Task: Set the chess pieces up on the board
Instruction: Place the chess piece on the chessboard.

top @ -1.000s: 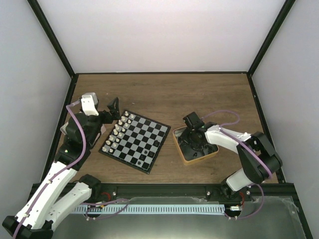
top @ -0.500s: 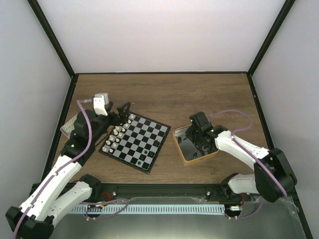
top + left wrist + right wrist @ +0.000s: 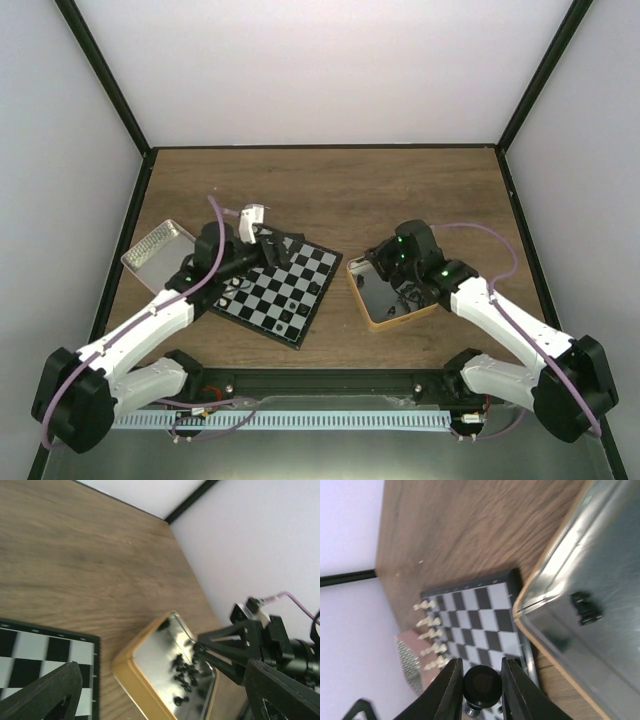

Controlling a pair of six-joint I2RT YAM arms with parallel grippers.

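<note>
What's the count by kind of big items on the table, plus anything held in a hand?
Chessboard: 1
Gold-rimmed tin: 1
Silver tin: 1
Black chess piece held in right hand: 1
Total: 4

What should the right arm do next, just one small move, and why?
Probably swing left toward the tin-side edge of the board. The right gripper looks shut on a black piece beside the gold tin, and the white pieces line the opposite edge, so black likely belongs on this side.
</note>
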